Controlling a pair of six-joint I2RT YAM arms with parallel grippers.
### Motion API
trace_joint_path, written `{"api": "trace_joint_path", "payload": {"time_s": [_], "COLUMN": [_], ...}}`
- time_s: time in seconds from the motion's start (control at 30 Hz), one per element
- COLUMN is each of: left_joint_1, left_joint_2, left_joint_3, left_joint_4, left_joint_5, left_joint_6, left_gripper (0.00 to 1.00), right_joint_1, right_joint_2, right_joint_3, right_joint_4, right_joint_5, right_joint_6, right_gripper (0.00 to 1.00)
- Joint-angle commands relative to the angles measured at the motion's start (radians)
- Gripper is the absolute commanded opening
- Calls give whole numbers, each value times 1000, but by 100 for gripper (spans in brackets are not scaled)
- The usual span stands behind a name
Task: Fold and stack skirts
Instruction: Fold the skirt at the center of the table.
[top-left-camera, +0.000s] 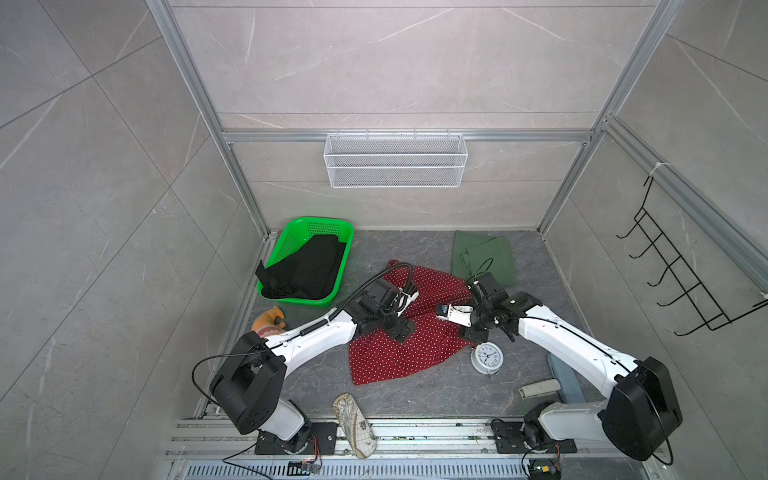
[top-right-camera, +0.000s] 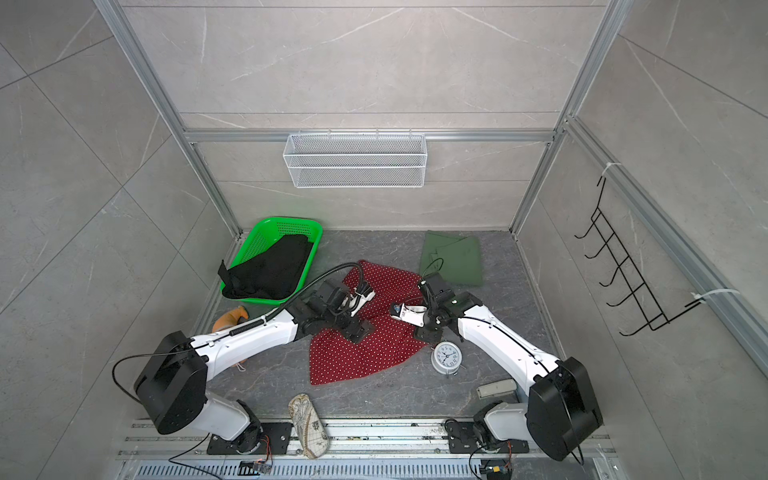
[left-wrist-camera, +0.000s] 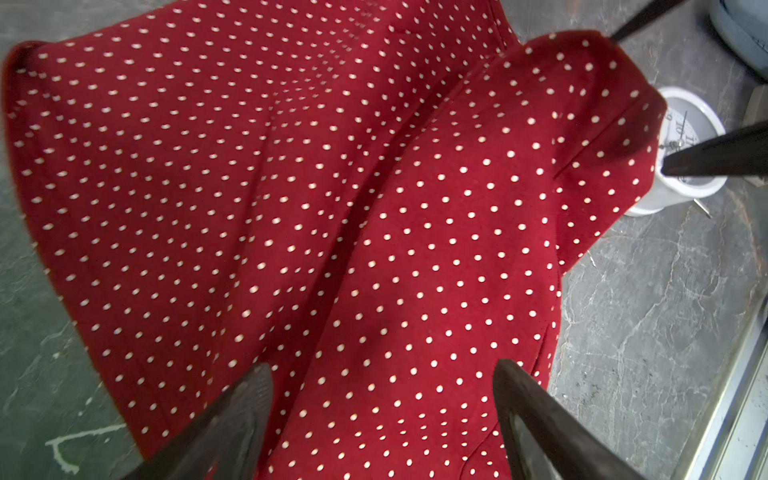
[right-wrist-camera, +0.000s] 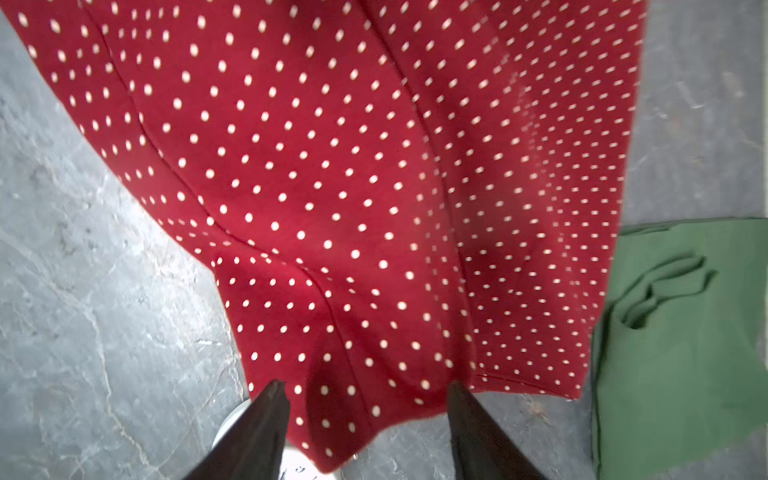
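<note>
The black skirt (top-left-camera: 307, 266) lies heaped in the green basket (top-left-camera: 324, 227) at the worktop's far left corner. The left gripper (left-wrist-camera: 382, 365) hangs wide open over the red polka-dot skirt (top-left-camera: 386, 357) spread mid-worktop. The right gripper (right-wrist-camera: 365, 384), jaws apart, hovers at its right edge. The dark green skirt (top-left-camera: 486, 253) lies folded by the far edge, right.

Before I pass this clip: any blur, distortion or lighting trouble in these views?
Both top views: even light, sharp, frame rails splayed by the wide lens. Left wrist: red polka-dot skirt crisp nearby, dots smearing farther off; left gripper fingers dark, soft. Right wrist: dots streaked toward the edges.
</note>
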Motion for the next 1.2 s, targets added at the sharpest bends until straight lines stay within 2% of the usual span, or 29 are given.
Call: {"api": "trace_joint_path", "payload": {"time_s": [0.0,0.37,0.67,0.87,1.17], "left_joint_1": [21,55,71,76,83], "left_joint_2": [-66,-122,-142,-154,-173], "left_joint_3": [-29,-95,-127,-143,-174], "left_joint_4": [58,86,108,117,126], "left_joint_5": [2,4,15,18,16], "left_joint_6": [-38,-51,-62,-70,-75], "left_gripper": [86,86,86,86,86], "right_joint_1": [5,5,6,6,6], "right_joint_2": [10,63,75,130,160], "right_joint_3": [6,55,71,111,106], "right_joint_4": [-39,-73,-24,-77,-151], "right_joint_5": [29,88,61,75,62], "right_joint_6": [-47,-102,-154,-180,-140], "right_gripper": [64,62,62,62,60]}}
